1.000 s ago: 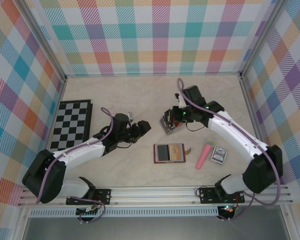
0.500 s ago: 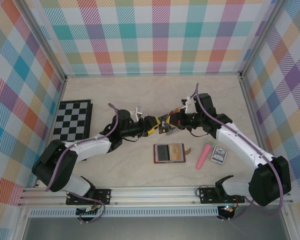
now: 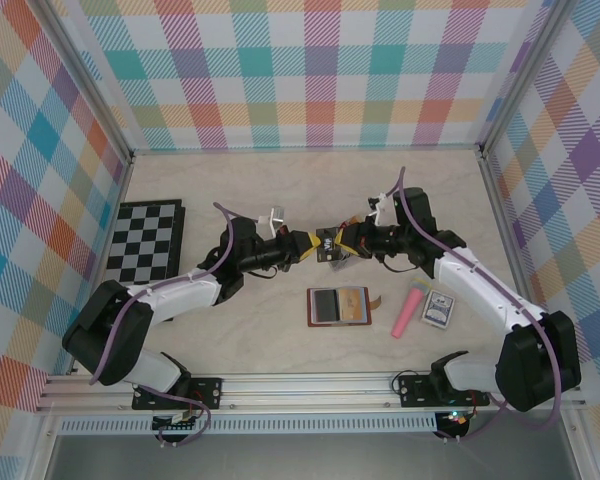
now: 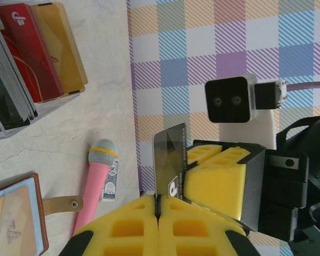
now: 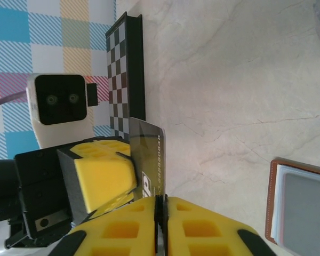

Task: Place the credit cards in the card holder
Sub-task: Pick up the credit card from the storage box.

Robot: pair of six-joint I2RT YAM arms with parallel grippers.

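Mid-air handover: left gripper (image 3: 312, 244) and right gripper (image 3: 339, 243) face each other, the left pressed shut on one edge and the right slightly open around another edge of the same dark credit card (image 4: 169, 154). The card holder (image 3: 338, 305) lies open on the table just near of them. Risks: the left has only a shallow edge pinch, so the card likely twists or drops if one releases while the other is slack. Pulling apart with both clamped bends it.

1. A pale bench (image 3: 280, 190) is shown.
2. A chessboard (image 3: 143, 250) is laid at its left.
3. The card holder (image 3: 338, 305) (opened flat), a pink microphone (image 3: 410, 312) and a card pack (image 3: 439, 309) are set toward the front.
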